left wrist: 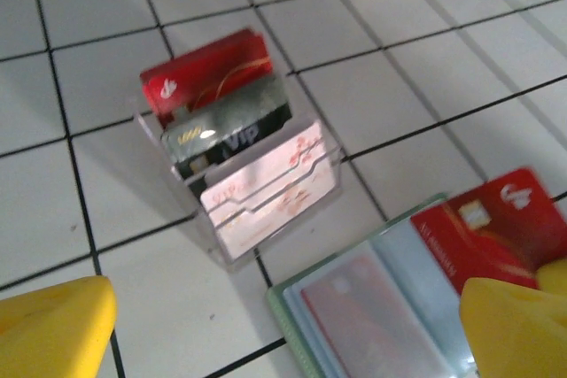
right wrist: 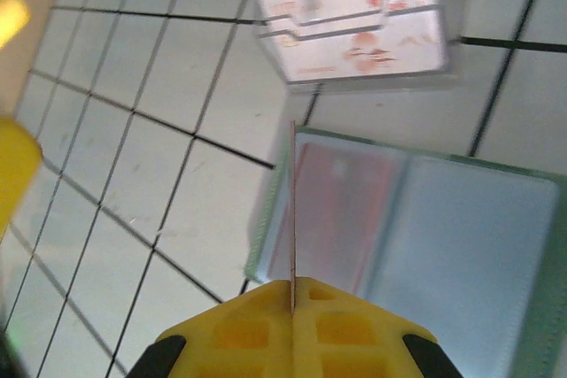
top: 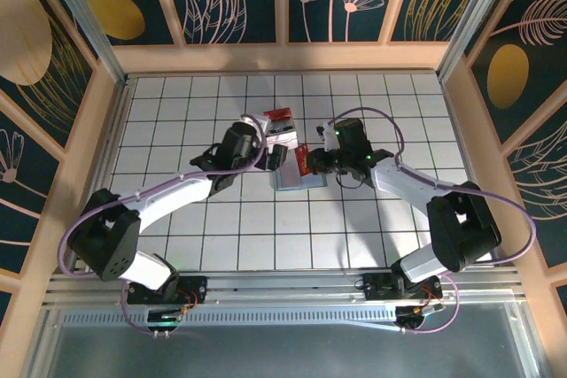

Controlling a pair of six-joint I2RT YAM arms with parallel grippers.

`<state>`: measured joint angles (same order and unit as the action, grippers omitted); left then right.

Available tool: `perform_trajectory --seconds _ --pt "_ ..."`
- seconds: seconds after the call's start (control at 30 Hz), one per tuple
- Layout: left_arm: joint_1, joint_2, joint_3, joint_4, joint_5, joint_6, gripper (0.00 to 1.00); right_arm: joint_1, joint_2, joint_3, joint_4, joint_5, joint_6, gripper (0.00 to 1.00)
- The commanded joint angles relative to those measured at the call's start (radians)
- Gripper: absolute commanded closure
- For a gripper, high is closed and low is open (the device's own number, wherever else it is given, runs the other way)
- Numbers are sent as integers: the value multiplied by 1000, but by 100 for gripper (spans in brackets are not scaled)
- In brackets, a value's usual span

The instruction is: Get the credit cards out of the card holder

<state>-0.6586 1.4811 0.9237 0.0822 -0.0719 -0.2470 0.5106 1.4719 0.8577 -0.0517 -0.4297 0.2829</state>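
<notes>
Right gripper [right wrist: 292,307], jaws pinched shut on one red credit card [top: 303,160], holds it edge-on over the middle of the open card holder [right wrist: 461,245] lying on the tabletop [top: 221,227]; left gripper [top: 276,158], jaws spread wide and empty, hovers at the card holder's left edge

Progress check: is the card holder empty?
No, a reddish card sits inside a clear pocket of the open card holder.
</notes>
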Motion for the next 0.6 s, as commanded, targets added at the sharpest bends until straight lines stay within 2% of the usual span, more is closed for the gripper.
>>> perform_trajectory --seconds 0.0,0.1,0.2,0.3,0.4,0.57 --pt "43 -37 4 62 260 57 1 -3 -42 23 -18 -139 -99 100" --pt "72 -49 -1 80 407 96 1 -1 -57 23 -9 -218 -115 100" --pt "119 -45 -8 83 514 108 9 0 -77 18 1 -262 -127 100" --pt "143 -31 -9 60 590 138 16 0 -97 10 14 -301 -135 100" --pt "143 -19 -10 60 684 163 17 2 -108 13 21 -348 -144 100" --pt "144 -8 -13 79 779 173 23 3 -116 17 27 -392 -154 100"
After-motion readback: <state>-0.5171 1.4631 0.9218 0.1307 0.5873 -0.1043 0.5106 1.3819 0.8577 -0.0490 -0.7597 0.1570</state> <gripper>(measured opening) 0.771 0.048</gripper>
